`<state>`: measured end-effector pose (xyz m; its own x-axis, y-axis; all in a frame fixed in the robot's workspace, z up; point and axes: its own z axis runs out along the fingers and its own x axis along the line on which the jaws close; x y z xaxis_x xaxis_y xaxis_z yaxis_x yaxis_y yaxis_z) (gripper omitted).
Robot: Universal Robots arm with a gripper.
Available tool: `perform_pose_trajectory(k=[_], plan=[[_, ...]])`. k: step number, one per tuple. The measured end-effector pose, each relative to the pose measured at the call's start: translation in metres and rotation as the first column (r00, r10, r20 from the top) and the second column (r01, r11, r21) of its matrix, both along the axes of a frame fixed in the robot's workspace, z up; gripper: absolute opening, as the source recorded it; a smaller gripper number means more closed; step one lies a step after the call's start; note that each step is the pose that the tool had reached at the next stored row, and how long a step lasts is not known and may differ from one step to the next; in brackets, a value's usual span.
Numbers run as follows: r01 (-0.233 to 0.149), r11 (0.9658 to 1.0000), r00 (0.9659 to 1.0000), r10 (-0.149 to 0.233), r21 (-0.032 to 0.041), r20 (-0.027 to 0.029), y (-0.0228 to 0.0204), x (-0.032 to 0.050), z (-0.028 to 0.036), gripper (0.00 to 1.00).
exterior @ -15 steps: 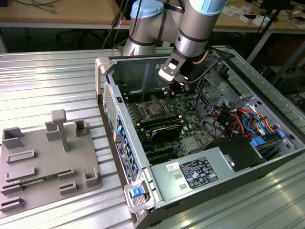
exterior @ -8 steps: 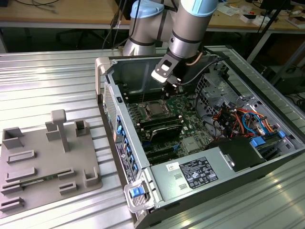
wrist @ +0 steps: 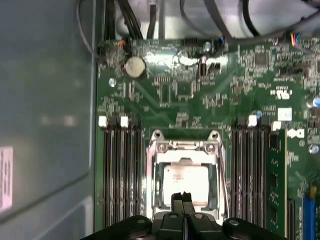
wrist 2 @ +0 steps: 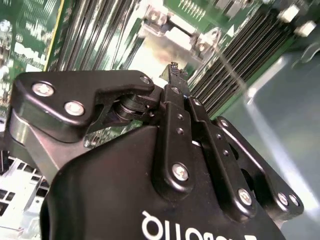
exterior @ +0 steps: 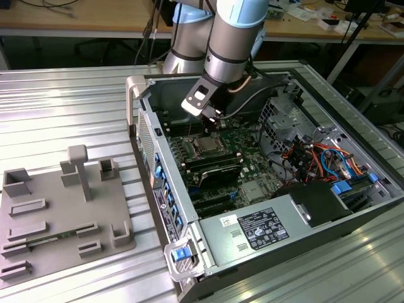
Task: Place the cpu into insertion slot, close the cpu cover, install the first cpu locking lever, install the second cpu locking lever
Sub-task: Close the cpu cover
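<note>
1. Setting: ribbed bare-metal table (exterior: 63, 101); open grey steel computer case (exterior: 161, 170) lying on its side; grey moulded fixture tray (exterior: 57, 208) to the exterior view's left.
2. My claw (wrist: 182, 196) is clenched, tips pressed together, gripping nothing I can see; it hovers low over the socket.
3. The cpu (wrist: 185, 177), a flat square chip with a dull silver-grey top, sits in the insertion slot (wrist: 156, 190), a black square socket; the cpu cover (wrist: 182, 146), a shiny windowed metal frame, appears to lie down around it.
4. Step in hand, my judgement: closing the cover; bear squarely on the frame's metal, never on the chip; stay clear of the long black memory slots (wrist: 120, 170) flanking both sides.
5. Materials: glossy green circuit board (wrist: 190, 95), finely studded; stamped frame bright and rigid; chip top matte.
</note>
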<state>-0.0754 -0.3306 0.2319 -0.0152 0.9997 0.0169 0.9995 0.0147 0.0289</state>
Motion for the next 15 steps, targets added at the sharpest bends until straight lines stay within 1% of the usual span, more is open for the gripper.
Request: perform_pose_trajectory(k=[2,5,9,12,15], plan=[[0.0,1.0,1.0,0.0,0.0,0.0,0.0001,-0.0048,-0.0024,0.11],[0.0,1.0,1.0,0.0,0.0,0.0,0.0003,-0.0108,-0.009,0.11],[0.0,1.0,1.0,0.0,0.0,0.0,0.0004,-0.0127,-0.0182,0.11],[0.0,1.0,1.0,0.0,0.0007,-0.0001,0.0004,-0.0137,-0.0233,0.11],[0.0,1.0,1.0,0.0,0.0046,-0.0001,0.0004,-0.0145,-0.0251,0.11]])
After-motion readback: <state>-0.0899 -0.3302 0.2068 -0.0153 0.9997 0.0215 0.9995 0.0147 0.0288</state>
